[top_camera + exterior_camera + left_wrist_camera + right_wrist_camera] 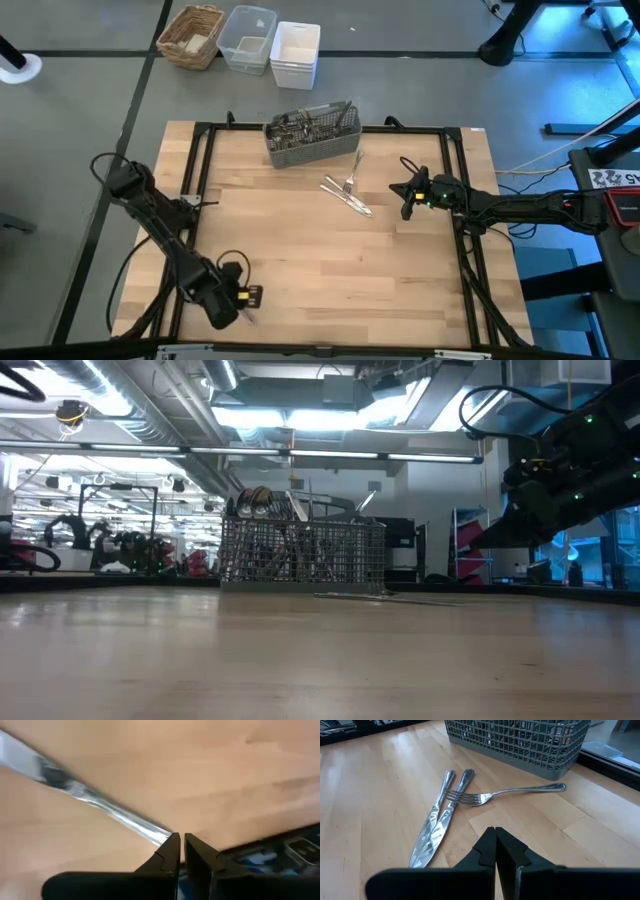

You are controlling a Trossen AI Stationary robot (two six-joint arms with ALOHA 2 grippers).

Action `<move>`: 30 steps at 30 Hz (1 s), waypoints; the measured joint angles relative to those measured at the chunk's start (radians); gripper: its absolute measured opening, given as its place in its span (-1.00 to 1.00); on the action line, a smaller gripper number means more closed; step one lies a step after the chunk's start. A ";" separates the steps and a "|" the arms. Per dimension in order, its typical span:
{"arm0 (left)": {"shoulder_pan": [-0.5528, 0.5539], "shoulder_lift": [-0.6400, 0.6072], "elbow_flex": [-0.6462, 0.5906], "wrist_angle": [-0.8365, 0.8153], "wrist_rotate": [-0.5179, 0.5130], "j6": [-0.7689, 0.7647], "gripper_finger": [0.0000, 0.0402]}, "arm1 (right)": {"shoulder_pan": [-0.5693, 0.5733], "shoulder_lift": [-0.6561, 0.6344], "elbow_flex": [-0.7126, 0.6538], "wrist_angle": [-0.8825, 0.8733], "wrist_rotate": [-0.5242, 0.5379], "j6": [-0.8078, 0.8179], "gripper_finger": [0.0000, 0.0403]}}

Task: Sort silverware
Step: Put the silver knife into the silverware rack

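Two table knives [437, 822] lie side by side on the wooden table with a fork [505, 794] laid across their handles; the same group [346, 190] lies right of the table's middle. My right gripper [405, 197] [495, 831] hovers shut just right of them, touching nothing. The grey mesh caddy [312, 135] stands at the far edge with more silverware upright inside. My left gripper [245, 295] [181, 839] is near the near left corner, shut at the end of another knife [95, 800]. My left gripper has the knife by the tip of its handle [161, 834], which runs in between the two fingertips. The fingers come from above. The rest of the knife is held up off the table, stretching away from the fingers.
A black frame [200, 160] runs along the table's sides. Behind the table on the floor stand a wicker basket [192, 35] and plastic tubs [270, 45]. Bare wood [320, 260] stretches between the two arms.
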 joint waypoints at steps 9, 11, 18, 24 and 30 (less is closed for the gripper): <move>0.011 -0.057 0.000 -0.105 0.096 0.014 -0.91 | 0.000 0.000 0.000 0.001 0.000 0.000 -0.97; 0.011 -0.055 0.000 -0.104 0.101 0.042 -0.91 | 0.000 0.000 0.000 0.000 0.000 0.000 -0.97; 0.011 -0.055 -0.005 -0.110 0.187 0.157 -0.75 | 0.000 0.000 0.000 0.001 0.000 0.000 -0.97; 0.013 -0.048 -0.008 -0.162 0.234 0.084 -0.41 | 0.000 0.000 0.000 0.001 0.000 0.000 -0.97; 0.016 -0.038 -0.008 -0.164 0.234 -0.012 -0.28 | 0.000 0.000 0.000 0.000 0.000 0.000 -0.97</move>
